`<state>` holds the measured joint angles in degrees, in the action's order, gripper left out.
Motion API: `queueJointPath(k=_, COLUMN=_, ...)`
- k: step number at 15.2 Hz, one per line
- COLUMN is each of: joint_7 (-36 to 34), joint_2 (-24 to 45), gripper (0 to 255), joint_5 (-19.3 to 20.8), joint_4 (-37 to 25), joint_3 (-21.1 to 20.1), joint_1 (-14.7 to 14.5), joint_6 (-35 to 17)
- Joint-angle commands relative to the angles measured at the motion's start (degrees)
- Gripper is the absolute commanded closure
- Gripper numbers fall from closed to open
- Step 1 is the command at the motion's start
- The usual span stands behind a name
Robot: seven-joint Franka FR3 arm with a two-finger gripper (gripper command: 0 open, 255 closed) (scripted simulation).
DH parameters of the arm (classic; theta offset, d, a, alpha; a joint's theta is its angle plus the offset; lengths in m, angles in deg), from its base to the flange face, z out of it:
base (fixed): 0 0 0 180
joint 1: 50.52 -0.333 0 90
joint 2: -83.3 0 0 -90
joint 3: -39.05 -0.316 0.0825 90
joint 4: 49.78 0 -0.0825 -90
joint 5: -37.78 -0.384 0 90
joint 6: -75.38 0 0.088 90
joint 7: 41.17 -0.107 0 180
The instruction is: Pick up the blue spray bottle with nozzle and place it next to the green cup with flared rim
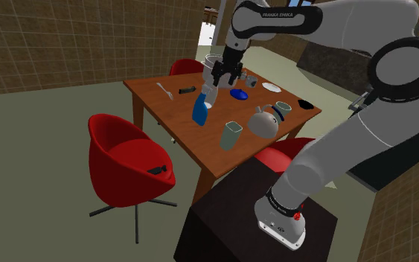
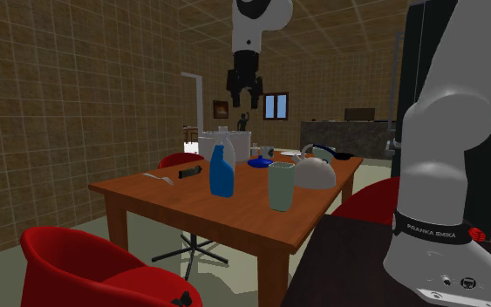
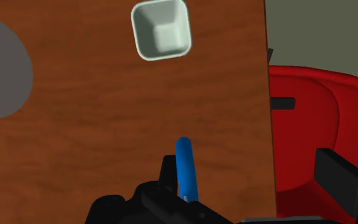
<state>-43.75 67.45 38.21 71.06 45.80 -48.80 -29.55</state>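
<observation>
The blue spray bottle point(image 1: 200, 111) point(image 2: 221, 172) stands upright on the wooden table point(image 1: 170, 104), a little in from its near edge. The pale green cup with a flared rim point(image 1: 231, 135) point(image 2: 281, 186) stands near the table's front corner, apart from the bottle. My gripper point(image 1: 223, 77) point(image 2: 244, 96) hangs open well above the bottle, touching nothing. In the wrist view the bottle's blue top point(image 3: 185, 168) shows far below beside one finger, with the cup point(image 3: 161, 29) further off.
A grey kettle point(image 1: 263, 122) sits close beside the cup. A blue dish point(image 1: 238, 94), a fork point(image 1: 164, 91), a black object point(image 1: 186, 91) and other small items lie further back. Red chairs point(image 1: 126, 164) surround the table; my stand point(image 1: 237, 216) is at its corner.
</observation>
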Motion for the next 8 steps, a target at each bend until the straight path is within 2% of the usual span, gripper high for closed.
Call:
queueJointPath(k=1, joint_7=1.18, joint_2=4.7, gripper=0, joint_5=-0.26, joint_4=-2.84, joint_3=0.78, joint_1=0.23, joint_6=-1.76)
queueJointPath(k=8, joint_7=4.7, joint_2=20.11, gripper=0, joint_5=-2.07, joint_4=-14.9, joint_3=2.52, joint_1=1.35, joint_6=-4.62)
